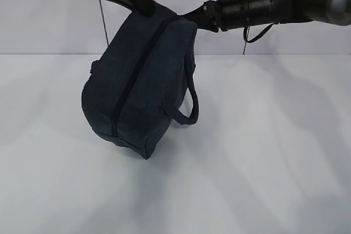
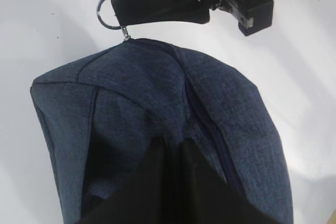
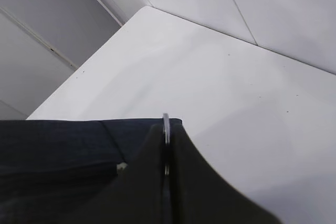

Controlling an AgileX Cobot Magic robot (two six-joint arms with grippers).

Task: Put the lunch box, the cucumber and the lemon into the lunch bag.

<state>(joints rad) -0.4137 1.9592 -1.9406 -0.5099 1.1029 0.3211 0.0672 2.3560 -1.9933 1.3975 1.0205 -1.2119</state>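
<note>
The dark navy lunch bag [image 1: 140, 86] hangs tilted, with its top end raised and its lower corner down at the white table. Its zipper [image 1: 134, 78] runs shut along the side facing the exterior view. My left gripper [image 1: 147, 8] is shut on the fabric at the bag's top end [image 2: 176, 148]. My right gripper [image 1: 189, 16] reaches in from the right and is shut on the silver ring pull [image 2: 105, 11], whose edge shows between the fingers [image 3: 166, 124]. The strap handle [image 1: 189, 102] hangs loose. The lunch box, cucumber and lemon are out of view.
A white table [image 1: 263, 152] spreads all round the bag, with a pale wall [image 1: 49, 15] behind it. The table's far edge and corner [image 3: 147, 9] show in the right wrist view. A thin wall seam shows behind the bag.
</note>
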